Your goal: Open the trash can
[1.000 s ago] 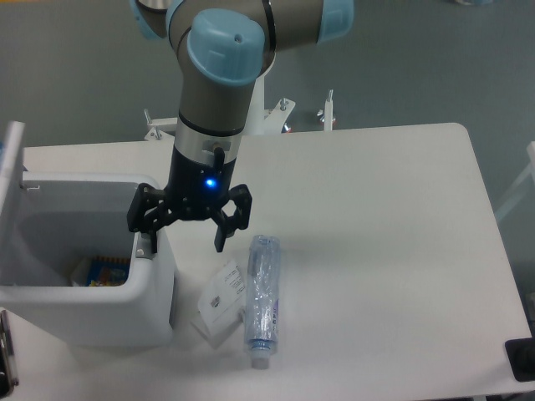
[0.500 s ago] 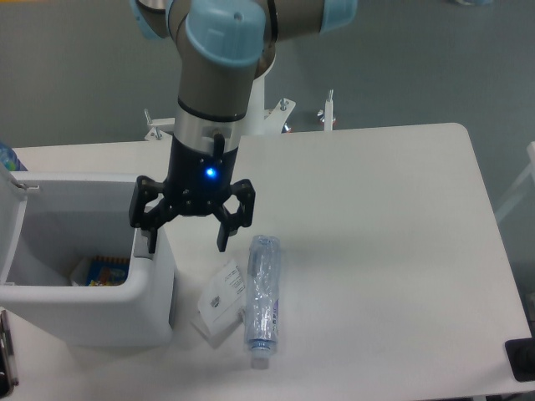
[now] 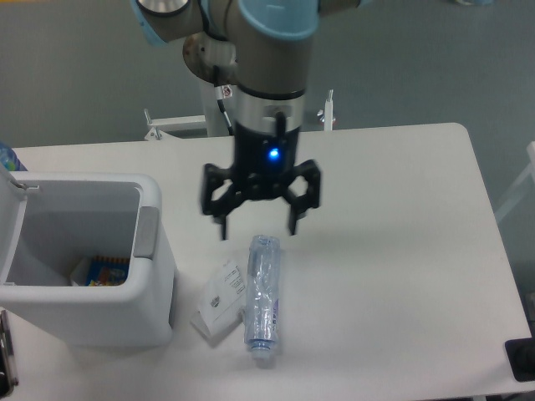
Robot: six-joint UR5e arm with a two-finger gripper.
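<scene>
The trash can (image 3: 159, 284) is a large white boxy bin at the left of the table. Its lid stands swung up at the far left edge and the inside shows, with a colourful packet (image 3: 104, 271) at the bottom. A grey push-button tab (image 3: 146, 231) sits on its right rim. My gripper (image 3: 257, 225) hangs open above the table to the right of the bin, just over the top of a clear plastic bottle (image 3: 261, 288). Nothing is between its fingers.
The bottle lies lengthwise with its cap toward the front edge. A small white card or packet (image 3: 221, 298) lies against the bottle's left side, between it and the bin. A dark object (image 3: 522, 359) sits at the table's front right corner.
The gripper has moved right, away from the bin's right rim, and now hangs over the bottle. The lid, partly raised a second ago, is now fully swung back.
</scene>
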